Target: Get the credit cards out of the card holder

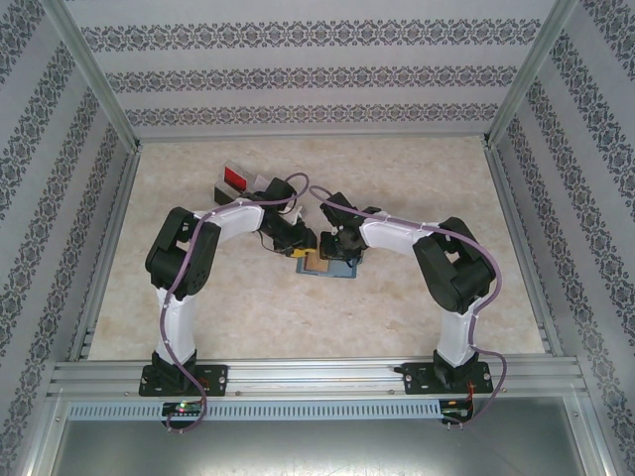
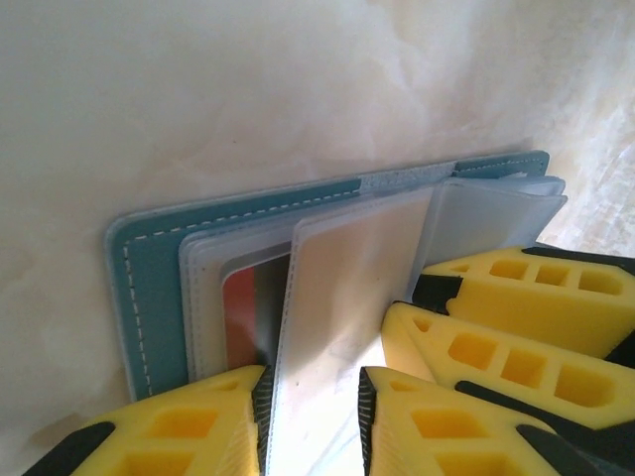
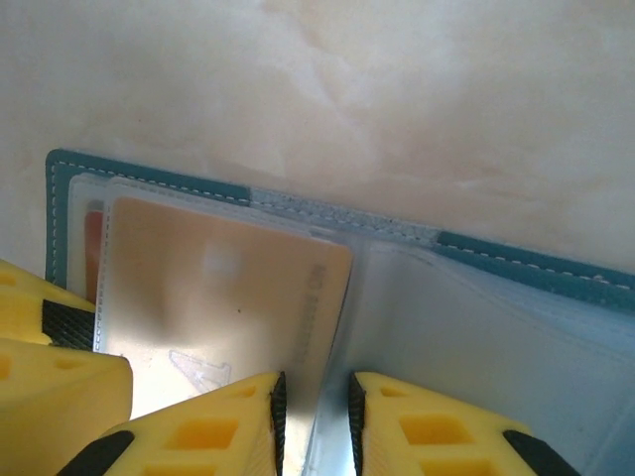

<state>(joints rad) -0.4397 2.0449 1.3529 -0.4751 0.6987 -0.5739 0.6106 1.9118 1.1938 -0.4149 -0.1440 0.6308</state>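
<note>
The card holder (image 1: 332, 268) lies open on the table's middle, teal-edged (image 2: 149, 288) (image 3: 516, 263) with clear sleeve leaves. An orange-tan credit card (image 2: 357, 248) (image 3: 218, 288) sits in a sleeve leaf that rises between the jaws of my left gripper (image 1: 303, 250) (image 2: 313, 421). The jaws stand apart and the left pad touches the leaf's stitched edge. A red card (image 2: 238, 307) (image 3: 92, 248) shows in the pocket beneath. My right gripper (image 1: 342, 248) (image 3: 316, 421) is down on the holder's middle, jaws narrowly apart over the orange card's edge and the sleeve fold. Its fingers (image 2: 516, 297) crowd the right sleeves.
A clear tray (image 1: 220, 178) holding a red card (image 1: 236, 179) stands behind the left arm at the back. Marbled tabletop (image 1: 417, 178) lies all round the holder. Patterned walls and metal rails close the table in.
</note>
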